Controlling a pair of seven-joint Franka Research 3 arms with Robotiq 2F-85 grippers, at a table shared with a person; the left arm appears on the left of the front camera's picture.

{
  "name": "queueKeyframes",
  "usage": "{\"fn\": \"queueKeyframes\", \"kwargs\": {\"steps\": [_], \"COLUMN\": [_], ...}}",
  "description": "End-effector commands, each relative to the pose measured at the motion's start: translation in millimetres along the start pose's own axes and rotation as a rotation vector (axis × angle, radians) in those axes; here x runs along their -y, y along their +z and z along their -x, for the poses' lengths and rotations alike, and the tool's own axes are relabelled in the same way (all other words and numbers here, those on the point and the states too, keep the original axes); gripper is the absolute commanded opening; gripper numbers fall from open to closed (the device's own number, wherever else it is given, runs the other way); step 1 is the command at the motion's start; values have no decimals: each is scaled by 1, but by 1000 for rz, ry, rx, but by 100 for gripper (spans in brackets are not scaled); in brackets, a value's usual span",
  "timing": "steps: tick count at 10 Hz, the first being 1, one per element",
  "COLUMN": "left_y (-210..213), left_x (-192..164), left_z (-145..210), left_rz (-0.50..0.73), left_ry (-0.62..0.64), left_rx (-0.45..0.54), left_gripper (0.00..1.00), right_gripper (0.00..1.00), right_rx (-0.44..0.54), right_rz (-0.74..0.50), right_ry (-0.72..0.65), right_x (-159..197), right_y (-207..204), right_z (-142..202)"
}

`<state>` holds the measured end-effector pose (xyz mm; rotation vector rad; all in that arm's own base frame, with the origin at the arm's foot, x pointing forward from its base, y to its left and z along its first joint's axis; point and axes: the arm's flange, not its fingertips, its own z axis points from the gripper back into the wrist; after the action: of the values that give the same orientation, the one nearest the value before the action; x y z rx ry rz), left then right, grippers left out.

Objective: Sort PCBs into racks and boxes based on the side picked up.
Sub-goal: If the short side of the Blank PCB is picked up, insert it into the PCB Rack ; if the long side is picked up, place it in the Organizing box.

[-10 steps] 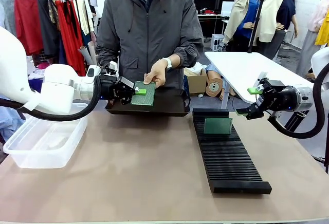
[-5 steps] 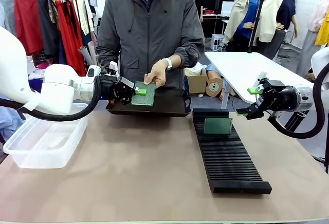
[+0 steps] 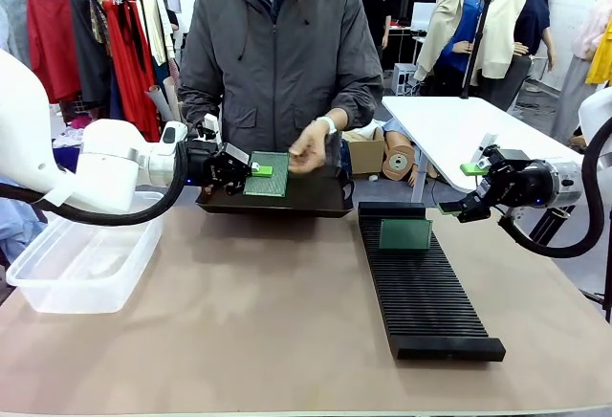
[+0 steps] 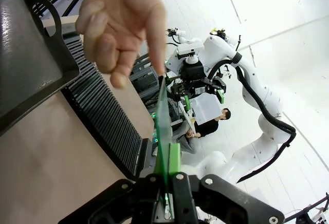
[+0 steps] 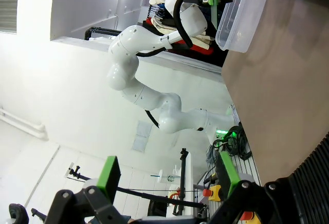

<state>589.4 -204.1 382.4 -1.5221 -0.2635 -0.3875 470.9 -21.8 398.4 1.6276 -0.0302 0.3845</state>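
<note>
My left gripper (image 3: 252, 170) is shut on the near edge of a green PCB (image 3: 269, 177), held above the dark flat tray (image 3: 316, 207). In the left wrist view this PCB (image 4: 163, 126) stands edge-on between my fingers (image 4: 177, 180), and the person's hand (image 4: 123, 23) has its index fingertip at the board's far edge. The person's hand (image 3: 308, 150) hovers just right of the board. A second PCB (image 3: 404, 233) stands upright in the long black rack (image 3: 430, 302). My right gripper (image 3: 463, 188) hangs open beyond the rack's far right end, its green pads (image 5: 109, 175) wide apart with nothing between them.
The clear box (image 3: 81, 264) sits at the table's left edge, also seen as the box (image 5: 241, 13) in the right wrist view. A person stands at the far side behind the tray. A white table (image 3: 459, 130) is at the back right. Bare brown tabletop (image 3: 249, 321) lies between box and rack.
The person's hand has drawn back to the right, off the board's face. Both arms and the held PCB have stayed still.
</note>
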Motion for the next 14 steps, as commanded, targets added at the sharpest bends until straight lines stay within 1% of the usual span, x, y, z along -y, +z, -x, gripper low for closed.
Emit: {"fn": "queueKeyframes", "kwargs": {"steps": [1,5,8,10,12,14], "left_y": [1,0,12,22,50,93], "left_x": [1,0,2,4,21,41], "left_z": [-1,0,-4,-4,-7,-6], "left_rz": [7,0,-7,21,-1,-102], "left_ry": [-4,0,-8,51,119,140], "left_rx": [-2,0,25,27,45,48], "left_gripper": [0,0,0,0,0,0], "right_gripper": [100,100,100,100,100,100], "right_rx": [-2,-2,-2,-2,-2,-2], "right_rz": [-1,-1,-1,-1,-1,-1], "right_ry": [-2,-2,-2,-2,-2,-2], "right_x": [-2,-2,-2,-2,-2,-2], "right_y": [-1,-1,-1,-1,-1,-1], "right_z": [0,0,0,0,0,0]}}
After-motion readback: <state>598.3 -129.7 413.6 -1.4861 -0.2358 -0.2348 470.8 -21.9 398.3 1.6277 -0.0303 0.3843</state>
